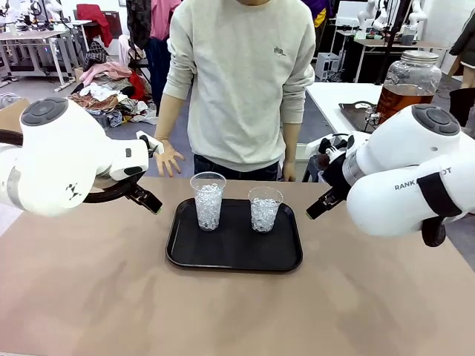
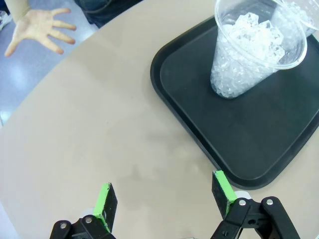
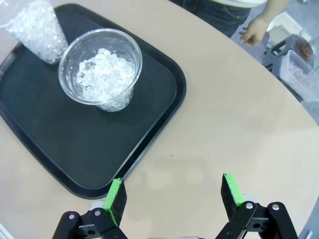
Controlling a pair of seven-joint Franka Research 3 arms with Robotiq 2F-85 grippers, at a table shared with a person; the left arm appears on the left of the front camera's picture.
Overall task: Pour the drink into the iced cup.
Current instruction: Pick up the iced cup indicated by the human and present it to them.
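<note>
Left pincer [image 2: 162, 186], right pincer [image 3: 172, 184] gape empty; taller cup [image 1: 208, 202], shorter cup [image 1: 265, 211] ice-packed; drink [image 1: 397, 101] amber, translucent, in jar [image 1: 413, 73].

Two clear plastic cups filled with ice cubes, a taller cup [image 1: 208, 200] and a shorter cup [image 1: 265, 209]; one black rounded-corner plastic tray [image 1: 234, 263]; one tan table [image 1: 89, 297]; one large glass jar [image 1: 408, 70] of amber-brown drink [image 1: 401, 98], with one metal lid; two white robot arms, the left arm [image 1: 59, 159] and the right arm [image 1: 412, 174]; two black grippers, the left gripper [image 2: 162, 191] and the right gripper [image 3: 174, 191], two green-padded fingers apiece; one person [image 1: 245, 74] in a pale grey sweatshirt, with two hands, a spread hand [image 1: 169, 157] and a lowered hand [image 1: 288, 172].
</note>
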